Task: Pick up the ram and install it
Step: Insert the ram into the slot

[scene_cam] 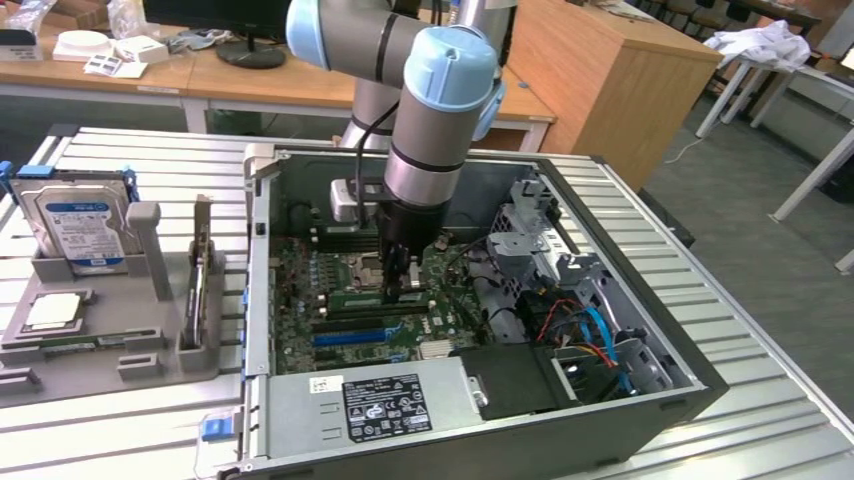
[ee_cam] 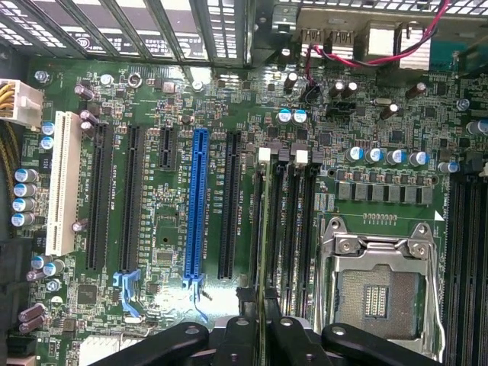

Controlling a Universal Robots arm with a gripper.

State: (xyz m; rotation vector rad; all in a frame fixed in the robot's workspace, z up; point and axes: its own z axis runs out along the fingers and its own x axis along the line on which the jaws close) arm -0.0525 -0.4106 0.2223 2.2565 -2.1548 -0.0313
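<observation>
The fingers (ee_cam: 242,341) are clamped on the ram (ee_cam: 264,252), which is held edge-on directly over the memory slots (ee_cam: 293,221). These lie beside the empty CPU socket (ee_cam: 377,293), inside the open computer case (scene_cam: 705,385). If the stick is tilted or off the slot's line, pressing could bend it, jam it, or twist it in the grip.

Slatted metal table (scene_cam: 134,165) carries 2 items: open computer case (scene_cam: 641,420) directly under the claw (scene_cam: 398,288); grey parts holder (scene_cam: 147,345) well aside of it, outside the case.
</observation>
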